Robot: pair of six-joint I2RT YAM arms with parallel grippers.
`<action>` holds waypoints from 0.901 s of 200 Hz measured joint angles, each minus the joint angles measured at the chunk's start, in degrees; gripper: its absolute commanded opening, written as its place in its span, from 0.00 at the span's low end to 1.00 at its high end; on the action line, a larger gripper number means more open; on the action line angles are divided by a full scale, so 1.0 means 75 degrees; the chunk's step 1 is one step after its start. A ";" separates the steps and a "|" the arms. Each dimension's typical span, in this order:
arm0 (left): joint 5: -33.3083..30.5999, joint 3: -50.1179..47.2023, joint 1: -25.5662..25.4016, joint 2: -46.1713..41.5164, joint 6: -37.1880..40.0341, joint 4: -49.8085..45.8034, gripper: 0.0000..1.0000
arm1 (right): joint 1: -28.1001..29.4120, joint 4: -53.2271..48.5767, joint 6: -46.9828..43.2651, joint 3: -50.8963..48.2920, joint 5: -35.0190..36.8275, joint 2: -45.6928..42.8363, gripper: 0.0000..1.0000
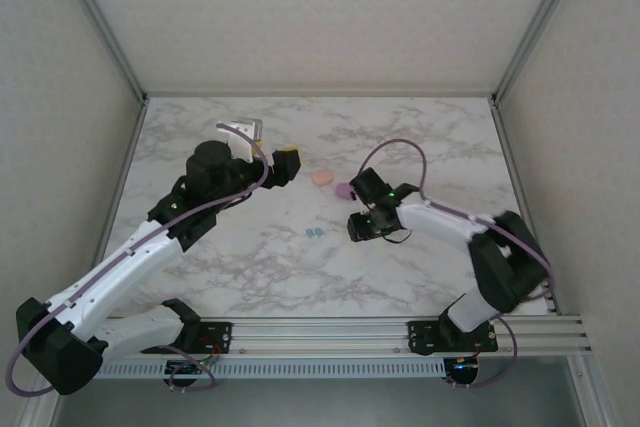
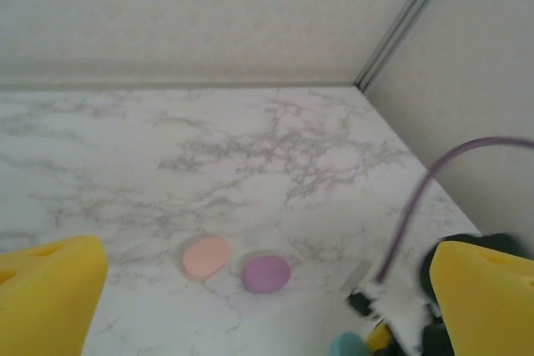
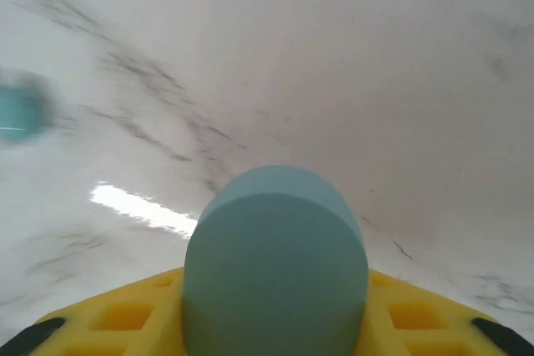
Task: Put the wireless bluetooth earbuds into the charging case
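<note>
While the left gripper [image 1: 286,162] is held wide open, a rounded teal-blue plastic case [image 3: 275,264] is clasped by the right gripper [image 1: 360,226]; two tiny teal earbuds [image 1: 314,233] are seen near it on the marble table [image 1: 430,137].

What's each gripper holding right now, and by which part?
Right gripper clamps the teal case by its near end, pinched on both sides; the far end sticks out. Left gripper is open, holding nothing.
</note>
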 measured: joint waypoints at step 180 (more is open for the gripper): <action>0.4080 0.1682 -0.0667 0.2084 -0.1052 -0.0440 0.71 | 0.0023 0.2369 -0.3369 -0.0358 -0.1763 -0.3777 0.34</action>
